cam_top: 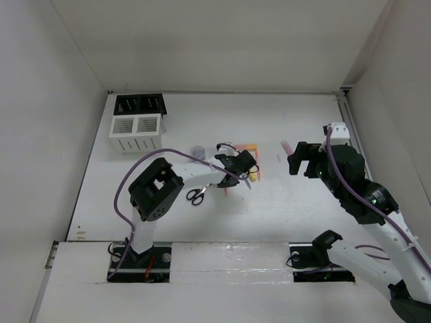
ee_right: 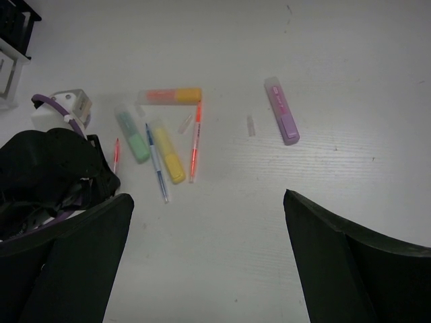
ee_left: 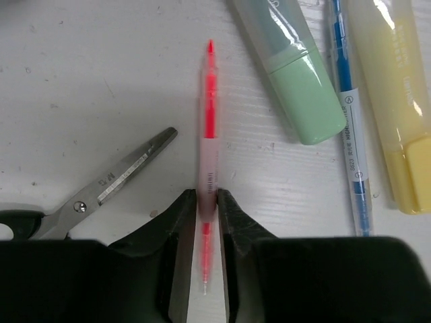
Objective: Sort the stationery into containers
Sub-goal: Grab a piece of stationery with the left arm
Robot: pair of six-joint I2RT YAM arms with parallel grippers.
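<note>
My left gripper [ee_left: 207, 202] is shut on a thin red pen [ee_left: 209, 114] lying on the white table, its fingertips pressing the clear barrel from both sides. Black-handled scissors [ee_left: 114, 178] lie just to its left. A green marker [ee_left: 296, 74], a blue pen [ee_left: 350, 121] and a yellow marker [ee_left: 397, 101] lie to its right. In the right wrist view an orange marker [ee_right: 170, 96], a second red pen [ee_right: 195, 141] and a pink marker [ee_right: 281, 120] lie on the table. My right gripper [ee_right: 209, 222] hangs open over bare table. The white slatted organizer [cam_top: 137, 133] and black mesh holder [cam_top: 140, 103] stand at the far left.
A small round tub [cam_top: 198, 152] sits left of the pen cluster, near the left arm's cable. A small clear cap [ee_right: 250, 125] lies between the second red pen and the pink marker. White walls close in the table on three sides.
</note>
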